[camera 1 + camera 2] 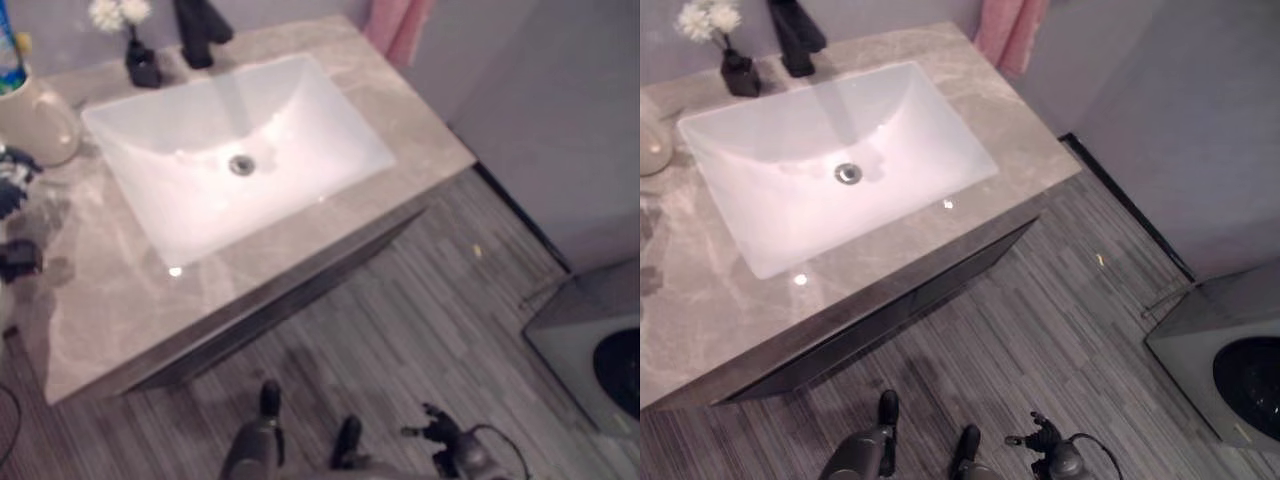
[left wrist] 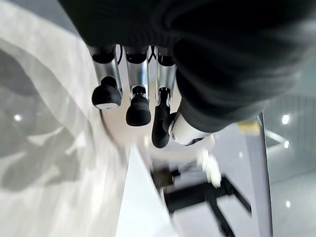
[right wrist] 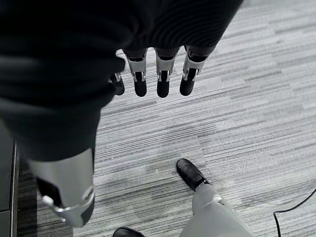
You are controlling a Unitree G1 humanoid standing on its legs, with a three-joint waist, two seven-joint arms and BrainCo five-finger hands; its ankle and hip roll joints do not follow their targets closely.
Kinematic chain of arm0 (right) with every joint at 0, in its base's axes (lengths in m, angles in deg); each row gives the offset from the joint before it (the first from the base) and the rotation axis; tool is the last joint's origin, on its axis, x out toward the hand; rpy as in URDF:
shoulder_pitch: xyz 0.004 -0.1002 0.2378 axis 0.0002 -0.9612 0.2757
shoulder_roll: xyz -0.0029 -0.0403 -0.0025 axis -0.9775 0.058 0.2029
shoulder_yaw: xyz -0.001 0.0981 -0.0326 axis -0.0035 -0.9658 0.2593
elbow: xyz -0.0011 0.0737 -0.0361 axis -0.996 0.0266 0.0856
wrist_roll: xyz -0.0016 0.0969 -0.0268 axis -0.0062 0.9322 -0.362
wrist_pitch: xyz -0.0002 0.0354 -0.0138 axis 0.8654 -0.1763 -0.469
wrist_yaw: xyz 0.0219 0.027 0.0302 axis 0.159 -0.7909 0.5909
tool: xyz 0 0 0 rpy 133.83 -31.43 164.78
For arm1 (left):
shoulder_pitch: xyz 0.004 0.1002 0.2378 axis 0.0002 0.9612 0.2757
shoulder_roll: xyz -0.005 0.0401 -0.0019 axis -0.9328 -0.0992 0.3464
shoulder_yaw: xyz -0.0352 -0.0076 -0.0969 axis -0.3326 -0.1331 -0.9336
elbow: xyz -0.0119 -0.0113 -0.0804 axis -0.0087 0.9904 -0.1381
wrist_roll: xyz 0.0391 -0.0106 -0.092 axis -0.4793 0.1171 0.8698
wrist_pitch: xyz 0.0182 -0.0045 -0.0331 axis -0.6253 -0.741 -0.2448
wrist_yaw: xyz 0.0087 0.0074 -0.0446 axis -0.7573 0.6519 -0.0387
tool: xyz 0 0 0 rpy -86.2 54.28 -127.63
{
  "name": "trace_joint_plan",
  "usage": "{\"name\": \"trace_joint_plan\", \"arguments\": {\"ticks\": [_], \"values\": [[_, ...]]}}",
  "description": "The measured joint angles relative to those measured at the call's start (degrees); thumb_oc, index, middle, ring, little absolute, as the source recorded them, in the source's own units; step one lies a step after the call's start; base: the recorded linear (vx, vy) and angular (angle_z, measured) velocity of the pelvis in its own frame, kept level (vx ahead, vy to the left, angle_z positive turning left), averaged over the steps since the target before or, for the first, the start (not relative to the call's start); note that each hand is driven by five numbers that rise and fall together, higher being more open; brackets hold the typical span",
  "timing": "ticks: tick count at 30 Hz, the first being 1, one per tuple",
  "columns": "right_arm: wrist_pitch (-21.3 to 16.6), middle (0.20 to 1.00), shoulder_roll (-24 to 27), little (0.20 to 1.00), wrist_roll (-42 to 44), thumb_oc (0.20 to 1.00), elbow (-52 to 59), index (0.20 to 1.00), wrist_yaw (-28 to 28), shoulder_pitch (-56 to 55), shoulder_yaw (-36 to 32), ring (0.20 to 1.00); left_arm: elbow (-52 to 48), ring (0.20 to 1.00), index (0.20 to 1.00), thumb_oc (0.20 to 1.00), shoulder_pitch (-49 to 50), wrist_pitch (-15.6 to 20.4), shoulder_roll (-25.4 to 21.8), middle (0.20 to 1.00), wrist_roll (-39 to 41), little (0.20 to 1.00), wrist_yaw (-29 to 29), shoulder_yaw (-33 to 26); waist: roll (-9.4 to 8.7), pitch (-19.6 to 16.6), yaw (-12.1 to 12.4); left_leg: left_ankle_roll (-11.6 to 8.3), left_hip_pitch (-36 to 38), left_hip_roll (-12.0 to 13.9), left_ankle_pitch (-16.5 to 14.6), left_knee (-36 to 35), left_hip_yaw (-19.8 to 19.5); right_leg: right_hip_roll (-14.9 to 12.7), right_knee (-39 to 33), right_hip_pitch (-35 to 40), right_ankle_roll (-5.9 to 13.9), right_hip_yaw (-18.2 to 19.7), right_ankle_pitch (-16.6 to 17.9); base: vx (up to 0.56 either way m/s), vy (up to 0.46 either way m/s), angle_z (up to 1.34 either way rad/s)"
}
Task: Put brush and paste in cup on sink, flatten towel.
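The left hand's fingers (image 2: 138,98) hung loosely curled and held nothing, their dark tips just above the pale marble bench (image 2: 44,148). Beyond those tips stood the cream cup (image 2: 143,143), close to them, and further on the black faucet (image 2: 197,192) and the white basin (image 1: 240,150). The right hand's fingers (image 3: 163,79) were likewise relaxed and empty, pointing down at the striped grey floor (image 3: 247,98), well away from anything on the bench.

From the head views, the left hand (image 1: 12,180) sat at the bench's far left edge, just beside the cup (image 1: 35,120). A blue-and-green tube, probably the paste (image 1: 8,55), stood upright in that cup, so that part of the job looked done. Whether the brush was in there too I could not tell; the cup's mouth was cut off at the frame's edge. The pink towel (image 1: 398,25) hung beyond the bench's far right corner, well apart from both hands, and seemed to fall in folds, so flattening it appeared to be left.

The left arm reached forward over the bench with the palm turned sideways. The right arm hung low at the robot's side, hand above the floor, idle. A small black vase of white flowers (image 1: 135,45) stood near the faucet.
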Motion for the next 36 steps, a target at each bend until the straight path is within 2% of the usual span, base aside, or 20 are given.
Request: {"name": "trace_joint_plan", "arguments": {"ticks": [3, 5, 8, 12, 17, 19, 20, 26, 30, 36], "values": [[0.09, 1.000, 0.25, 1.000, -0.47, 1.000, -0.35, 1.000, -0.31, -1.46, -0.01, 1.000, -2.77, 0.200, 0.200, 0.200, 3.10, -0.47, 2.27, 0.200, -0.02, 0.200, 1.10, -1.57, 0.20, 0.05, 0.69, -0.91, 0.75, -0.39, 0.05, -0.86, -0.91, 0.79, -1.10, 0.78, -0.92, 0.05, -0.89, 0.00, -0.078, -0.16], [0.17, 1.000, 0.22, 1.000, -0.50, 1.000, -1.40, 1.000, -0.36, -1.53, -0.01, 1.000, -2.54, 0.200, 0.200, 0.200, 3.06, -0.82, 2.61, 0.200, -0.01, 0.200, 1.23, -1.61, 0.24, 0.06, 1.12, -0.91, 0.70, -0.89, 0.06, -0.66, -4.90, 1.34, -1.14, 0.90, -1.35, 0.73, -1.39, 0.01, -0.105, -0.09], [0.33, 1.000, 0.30, 1.000, -0.51, 1.000, -2.14, 1.000, -0.33, -2.50, -0.91, 1.000, -2.68, 0.200, 0.200, 0.200, 2.63, -0.83, 3.04, 0.200, 0.02, 0.200, 2.57, -1.70, 0.31, 0.00, 0.38, -1.70, 1.04, -0.87, 0.79, -0.76, -6.85, 1.59, -1.13, 2.04, -2.08, -0.08, -3.36, 0.00, -0.103, 0.20], [0.63, 1.000, 0.47, 1.000, -0.49, 1.000, -2.66, 1.000, -0.30, -2.65, -2.66, 1.000, -1.12, 0.200, 0.200, 0.200, 0.13, -0.94, 3.24, 0.200, 0.06, 0.200, 2.57, -0.21, 1.67, -0.51, 0.04, -1.40, 1.04, -1.08, 1.54, -0.88, -8.81, 1.89, -1.14, 2.95, -2.59, 0.11, -4.59, 0.00, -0.056, 0.22], [0.62, 1.000, 1.06, 1.000, -0.47, 1.000, -2.32, 1.000, -0.29, -2.70, -3.24, 1.000, 4.31, 0.200, 0.200, 0.200, -3.75, -1.06, 3.06, 0.200, 0.21, 0.200, 2.14, 0.53, 2.99, -1.79, -0.70, -1.46, 2.74, -1.25, 1.93, -1.96, -8.80, 1.83, -1.15, 3.83, -2.79, 0.09, -4.80, 0.00, -0.008, 0.02], [0.60, 1.000, 1.18, 1.000, -0.47, 1.000, -2.32, 1.000, -0.33, -3.14, -3.25, 1.000, 5.15, 0.200, 0.200, 0.200, -5.15, -1.03, 2.68, 0.200, 0.21, 0.200, 2.12, 1.02, 2.75, -2.45, -1.10, -2.04, 3.10, -1.49, 1.99, -3.08, -8.76, 1.65, -1.15, 3.84, -2.78, 0.08, -5.16, -0.01, 0.009, 0.03], [0.67, 1.000, 1.50, 1.000, -0.48, 1.000, -2.41, 1.000, -0.33, -3.65, -3.29, 1.000, 9.02, 0.200, 0.200, 0.200, -8.82, -1.27, 1.29, 0.200, 0.21, 0.200, 2.03, 3.31, 2.67, -3.05, -1.70, -1.45, 3.11, -1.68, 3.19, -4.03, -8.95, 1.60, -1.13, 3.72, -2.83, 0.02, -5.22, -0.01, 0.019, 0.09], [0.92, 1.000, 1.64, 1.000, -0.47, 1.000, -2.58, 1.000, -0.39, -4.57, -3.30, 1.000, 19.34, 0.200, 0.200, 0.200, -15.07, -2.26, -2.92, 0.200, 0.59, 0.200, 0.78, 5.38, 2.26, -3.78, -4.07, -1.73, 4.04, -1.95, 3.39, -5.38, -8.15, 1.29, -1.13, 3.67, -2.86, 0.78, -5.21, 0.01, 0.026, -0.06], [1.26, 1.000, 1.58, 1.000, -0.45, 1.000, -3.71, 1.000, -0.72, -5.10, -3.06, 1.000, 24.87, 0.200, 0.200, 0.200, -18.20, -2.42, -3.87, 0.200, 1.21, 0.200, 0.81, 8.20, 1.85, -5.14, -4.84, -1.82, 4.27, -2.05, 3.64, -6.32, -7.89, 1.28, -1.13, 3.28, -2.85, 1.23, -5.20, 0.01, 0.040, -0.03], [1.19, 1.000, 1.55, 1.000, -0.43, 1.000, -3.76, 1.000, -0.87, -4.63, -2.76, 1.000, 27.93, 0.200, 0.200, 0.200, -20.14, -2.60, -3.93, 0.200, 1.21, 0.200, 0.83, 9.90, 1.02, -6.33, -5.33, -1.40, 4.54, -1.99, 4.01, -7.15, -6.88, 1.35, -1.12, 2.62, -2.70, 2.00, -4.84, 0.00, 0.030, -0.10]]}}
